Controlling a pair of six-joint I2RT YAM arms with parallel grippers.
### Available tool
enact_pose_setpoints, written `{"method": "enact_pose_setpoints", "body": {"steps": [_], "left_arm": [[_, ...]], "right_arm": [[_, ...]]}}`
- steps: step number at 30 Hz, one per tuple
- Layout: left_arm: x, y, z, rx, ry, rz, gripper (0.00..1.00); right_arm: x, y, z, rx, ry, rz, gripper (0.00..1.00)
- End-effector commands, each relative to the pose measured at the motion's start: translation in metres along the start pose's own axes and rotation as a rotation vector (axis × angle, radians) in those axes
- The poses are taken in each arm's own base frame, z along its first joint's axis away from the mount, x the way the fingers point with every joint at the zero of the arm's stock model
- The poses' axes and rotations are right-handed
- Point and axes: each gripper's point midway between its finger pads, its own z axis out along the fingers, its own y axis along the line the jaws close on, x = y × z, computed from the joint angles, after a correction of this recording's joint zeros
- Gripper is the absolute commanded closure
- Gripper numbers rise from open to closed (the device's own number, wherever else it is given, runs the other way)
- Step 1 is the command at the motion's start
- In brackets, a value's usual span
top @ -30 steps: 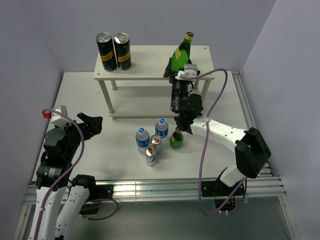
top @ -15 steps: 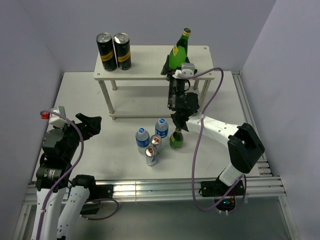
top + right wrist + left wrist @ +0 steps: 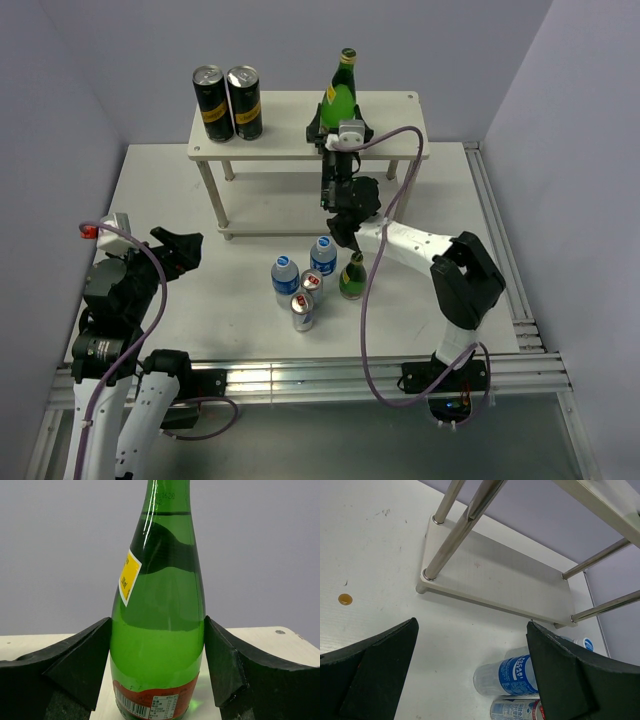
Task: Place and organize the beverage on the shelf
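Fingers on the left (image 3: 185, 250) are released, spread wide with nothing between them, hovering over the desk (image 3: 180, 190) at about eight o'clock in my overhead view. Through that wrist camera I look between them at the shelf (image 3: 495, 577), its lower board bare. On the shelf's top board, toward eleven o'clock, two black cans (image 3: 229, 102) stand upright, touching side by side. On the desk in front of the shelf, near the centre, five drinks stand bunched close together. The left water bottle (image 3: 286, 278) is at nine o'clock of the bunch, the right water bottle (image 3: 322, 255) at twelve, the upper silver can (image 3: 311, 285) in the middle, the lower silver can (image 3: 303, 312) at six and the desk green bottle (image 3: 352, 277) at three. Fingers on the right (image 3: 330, 128) are clenched on the held green bottle (image 3: 340, 95), grasping its lower body from both sides. It is upright over the top board, just right of centre, well apart from the black cans. Its base is cut off in the wrist picture, so I cannot tell whether it touches the board.
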Motion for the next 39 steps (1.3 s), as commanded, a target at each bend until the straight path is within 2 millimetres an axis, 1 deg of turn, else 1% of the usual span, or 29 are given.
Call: {"method": "enact_pose_setpoints", "body": {"steps": [1, 3, 6, 13, 14, 15, 16, 18, 19, 20, 21, 23, 24, 26, 33, 37, 39], "left_arm": [[-0.011, -0.008, -0.004, 0.042, -0.049, 0.022, 0.03], [-0.012, -0.008, -0.004, 0.04, -0.052, 0.022, 0.03], [-0.012, -0.008, -0.004, 0.039, -0.055, 0.022, 0.03], [-0.012, -0.007, -0.004, 0.033, -0.056, 0.02, 0.03], [-0.013, -0.007, -0.005, 0.036, -0.057, 0.02, 0.03], [-0.012, -0.006, -0.004, 0.032, -0.057, 0.02, 0.03], [-0.013, -0.006, -0.005, 0.033, -0.059, 0.02, 0.03], [-0.013, -0.006, -0.005, 0.03, -0.06, 0.02, 0.03], [-0.014, -0.007, -0.005, 0.034, -0.063, 0.02, 0.03], [-0.014, -0.007, -0.005, 0.034, -0.063, 0.02, 0.03], [-0.013, -0.007, -0.005, 0.033, -0.062, 0.019, 0.03], [-0.013, -0.006, -0.005, 0.031, -0.061, 0.02, 0.03], [-0.013, -0.006, -0.005, 0.03, -0.06, 0.018, 0.03], [-0.013, -0.006, -0.005, 0.029, -0.061, 0.018, 0.03], [-0.014, -0.006, -0.006, 0.028, -0.067, 0.017, 0.03], [-0.014, -0.005, -0.006, 0.026, -0.065, 0.018, 0.03], [-0.014, -0.005, -0.006, 0.023, -0.065, 0.018, 0.03]], "right_arm": [[0.086, 0.014, -0.023, -0.024, 0.202, -0.15, 1.0], [0.095, 0.017, -0.026, -0.029, 0.216, -0.162, 1.0], [0.104, 0.018, -0.028, -0.031, 0.233, -0.172, 1.0], [0.117, 0.024, -0.034, -0.046, 0.27, -0.213, 1.0], [0.12, 0.025, -0.036, -0.048, 0.274, -0.231, 0.97], [0.122, 0.026, -0.037, -0.05, 0.277, -0.238, 0.85], [0.122, 0.027, -0.039, -0.054, 0.276, -0.249, 0.77], [0.124, 0.028, -0.041, -0.057, 0.278, -0.259, 0.57], [0.126, 0.028, -0.042, -0.054, 0.283, -0.263, 0.45], [0.127, 0.028, -0.043, -0.056, 0.286, -0.264, 0.41], [0.128, 0.027, -0.043, -0.051, 0.29, -0.265, 0.33], [0.128, 0.026, -0.044, -0.044, 0.291, -0.265, 0.22], [0.129, 0.025, -0.045, -0.042, 0.293, -0.266, 0.13], [0.129, 0.021, -0.045, -0.018, 0.298, -0.269, 0.1], [0.127, 0.011, -0.045, 0.036, 0.307, -0.287, 0.09], [0.124, 0.006, -0.047, 0.044, 0.312, -0.282, 0.07], [0.125, 0.006, -0.05, 0.032, 0.319, -0.273, 0.04]]}}
